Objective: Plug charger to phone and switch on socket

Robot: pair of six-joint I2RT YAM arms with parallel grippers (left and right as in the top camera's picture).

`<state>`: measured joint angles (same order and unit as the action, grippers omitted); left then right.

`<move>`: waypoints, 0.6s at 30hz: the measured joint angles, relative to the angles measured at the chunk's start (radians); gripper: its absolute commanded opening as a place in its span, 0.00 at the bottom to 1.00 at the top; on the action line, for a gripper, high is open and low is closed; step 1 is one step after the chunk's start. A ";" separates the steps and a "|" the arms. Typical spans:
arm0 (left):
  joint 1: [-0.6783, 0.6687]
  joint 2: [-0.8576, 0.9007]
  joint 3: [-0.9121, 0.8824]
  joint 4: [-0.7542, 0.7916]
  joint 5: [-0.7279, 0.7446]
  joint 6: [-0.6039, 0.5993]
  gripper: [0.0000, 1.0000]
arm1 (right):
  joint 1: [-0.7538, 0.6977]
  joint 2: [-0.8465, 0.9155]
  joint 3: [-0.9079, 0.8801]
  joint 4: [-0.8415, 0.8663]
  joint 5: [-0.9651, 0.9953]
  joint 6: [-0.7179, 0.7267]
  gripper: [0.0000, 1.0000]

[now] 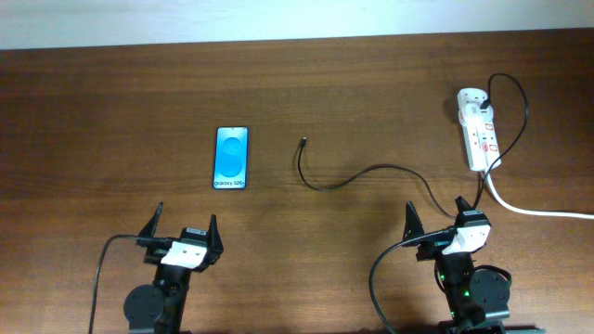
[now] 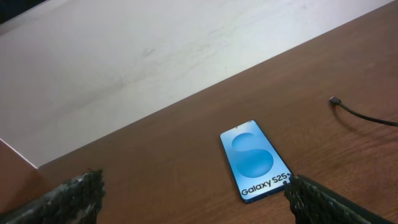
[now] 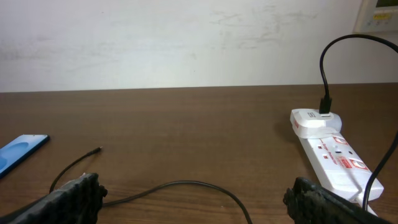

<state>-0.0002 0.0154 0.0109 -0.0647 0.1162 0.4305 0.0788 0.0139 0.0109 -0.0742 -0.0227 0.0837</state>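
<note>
The phone lies flat on the table left of centre, blue screen up; it also shows in the left wrist view and at the left edge of the right wrist view. The charger cable curves across the table, its free plug tip lying right of the phone, apart from it. Its other end is plugged into the white socket strip at the far right, also in the right wrist view. My left gripper is open and empty near the front edge. My right gripper is open and empty above the cable.
The strip's thick white cord runs off to the right edge. A pale wall stands behind the table's far edge.
</note>
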 measured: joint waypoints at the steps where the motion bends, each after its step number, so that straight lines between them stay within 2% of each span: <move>1: 0.000 0.000 0.000 0.000 0.000 0.000 0.99 | 0.000 0.000 0.000 0.000 0.000 0.000 0.98; 10: 0.000 0.000 0.000 0.002 0.001 0.000 0.99 | 0.000 0.000 0.000 0.000 0.000 0.000 0.98; 18: 0.000 0.000 0.000 0.108 0.101 -0.007 0.99 | 0.000 0.000 0.000 0.007 -0.008 0.000 0.98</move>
<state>-0.0002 0.0158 0.0105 0.0437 0.2169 0.4236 0.0788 0.0139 0.0109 -0.0669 -0.0307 0.0837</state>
